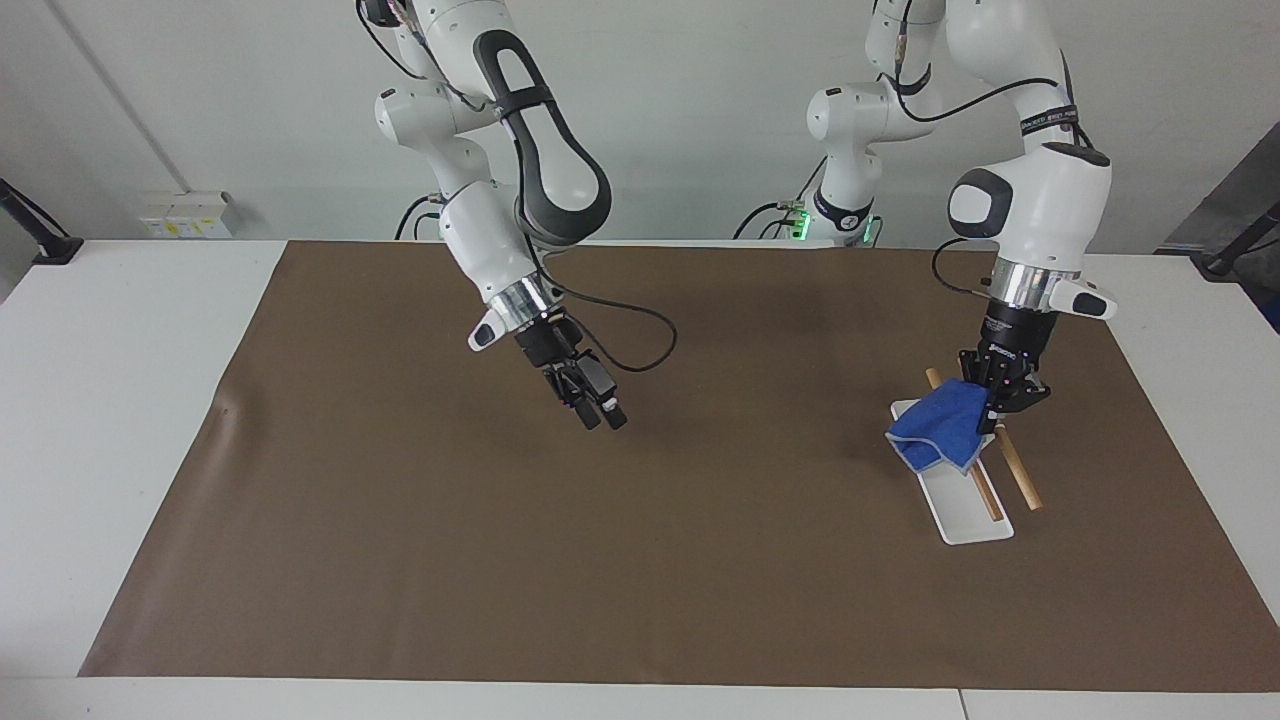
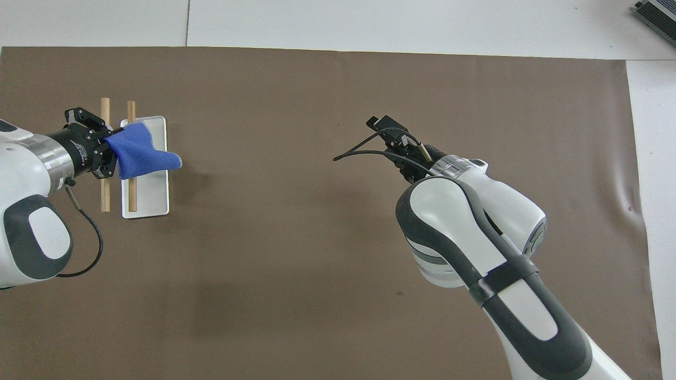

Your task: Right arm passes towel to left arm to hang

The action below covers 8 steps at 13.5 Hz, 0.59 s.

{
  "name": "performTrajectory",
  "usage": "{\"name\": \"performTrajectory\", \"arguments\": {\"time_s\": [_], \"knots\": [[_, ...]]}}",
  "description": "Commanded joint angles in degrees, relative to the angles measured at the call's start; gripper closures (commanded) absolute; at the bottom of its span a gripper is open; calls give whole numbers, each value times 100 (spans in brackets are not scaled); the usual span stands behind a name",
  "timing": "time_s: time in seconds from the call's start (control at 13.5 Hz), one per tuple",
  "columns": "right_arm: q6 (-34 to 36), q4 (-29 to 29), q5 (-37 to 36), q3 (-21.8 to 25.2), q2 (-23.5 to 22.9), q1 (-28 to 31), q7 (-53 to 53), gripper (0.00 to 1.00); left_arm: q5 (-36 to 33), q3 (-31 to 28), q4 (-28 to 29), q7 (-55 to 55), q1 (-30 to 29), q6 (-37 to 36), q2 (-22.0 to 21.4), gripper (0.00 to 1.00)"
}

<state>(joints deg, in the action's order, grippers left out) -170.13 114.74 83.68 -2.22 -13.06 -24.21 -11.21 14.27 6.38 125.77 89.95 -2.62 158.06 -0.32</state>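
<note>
While left fingers (image 1: 996, 412) pinch towel (image 1: 935, 432).

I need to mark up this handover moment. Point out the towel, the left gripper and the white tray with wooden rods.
towel (image 1: 940, 428): facing view, middle of the blue cloth.
left gripper (image 1: 994, 420): facing view, fingertips shut on the towel's edge.
white tray with wooden rods (image 2: 153, 198): overhead view, bare base plate nearer the robots.

obstacle: rack (image 1: 965, 520) with rods (image 1: 1018, 472) | elsewhere: mat (image 1: 600, 560) open

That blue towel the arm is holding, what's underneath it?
Under the towel, held by the left gripper, sits a white tray with two wooden rods. The towel covers part of the tray and one rod's middle.
</note>
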Motion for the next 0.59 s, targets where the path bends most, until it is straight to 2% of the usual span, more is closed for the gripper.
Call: {"name": "performTrajectory", "arguments": {"time_s": [0.0,0.22,0.52], "knots": [[6,302,-788,-42,111,266,-670,0,59,344,-166,399,148,164,102,100],[181,312,-2087,-42,93,574,-1006,0,67,882,-211,585,165,207,111,100],[980,242,-4512,-33,93,1268,-1006,0,67,744,114,498,17,365,23,100]]}}
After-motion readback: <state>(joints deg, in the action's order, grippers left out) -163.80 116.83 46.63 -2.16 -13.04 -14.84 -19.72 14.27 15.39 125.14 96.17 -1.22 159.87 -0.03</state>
